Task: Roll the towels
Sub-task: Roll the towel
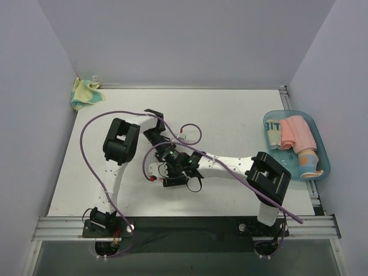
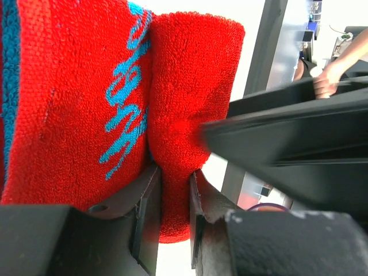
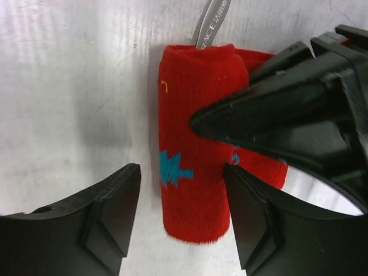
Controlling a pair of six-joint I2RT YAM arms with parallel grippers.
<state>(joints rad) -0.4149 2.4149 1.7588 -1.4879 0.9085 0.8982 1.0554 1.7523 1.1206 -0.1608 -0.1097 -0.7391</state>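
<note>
The red towel (image 3: 195,144) with blue pattern lies rolled into a short cylinder on the white table. My left gripper (image 2: 175,178) is shut on a thick fold of the red towel (image 2: 184,86), its jaws pressing into the cloth. My right gripper (image 3: 181,178) stands open astride the near end of the roll. Its left finger is clear of the cloth and its right finger sits right at the roll's side. From above, the two wrists hide nearly all of this towel. The pale yellow towel (image 1: 86,93) lies crumpled in the far left corner.
A light blue tray (image 1: 322,167) at the right edge holds several rolled cloths. Purple cables loop over both arms near the table's middle. Walls close in the table at the back and on both sides.
</note>
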